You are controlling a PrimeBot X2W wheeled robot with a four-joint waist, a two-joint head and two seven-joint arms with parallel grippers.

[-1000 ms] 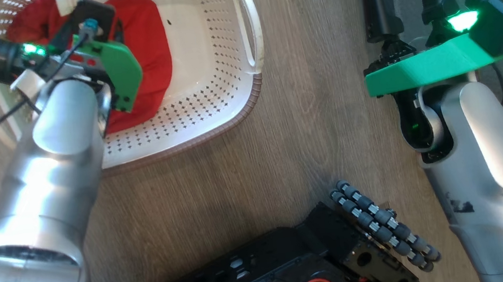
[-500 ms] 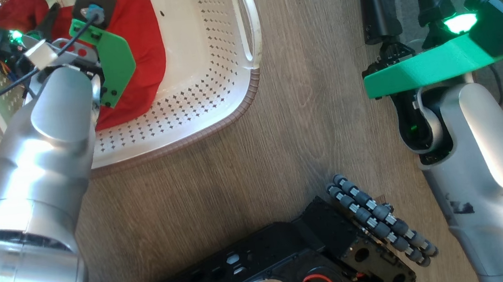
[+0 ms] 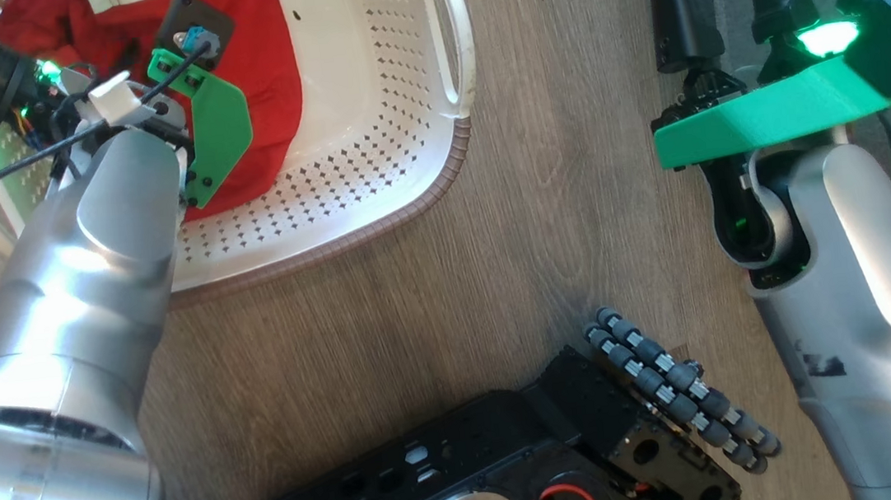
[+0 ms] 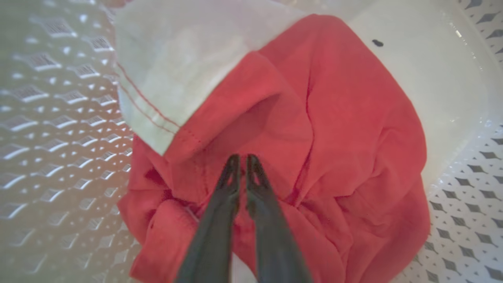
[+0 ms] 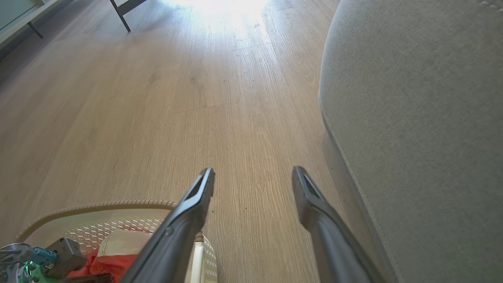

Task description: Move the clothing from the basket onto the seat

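Head view: the clothing (image 3: 270, 78) lies in the basket (image 3: 423, 194). Left wrist view: the left gripper (image 4: 241, 159) is closed, with nothing at its tips. Right wrist view: the right gripper (image 5: 253, 173) stands open and empty. The seat (image 5: 412, 118) lies just to its right, nearer this arm.

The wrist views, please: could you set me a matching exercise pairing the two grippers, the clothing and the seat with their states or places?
Column A
1. left gripper
2. right gripper
3. clothing
4. seat

Column B
a. grey, beside the wooden floor
b. red and white, lying in the basket
c. shut, holding nothing
d. open, holding nothing

Pairs: 1-c, 2-d, 3-b, 4-a
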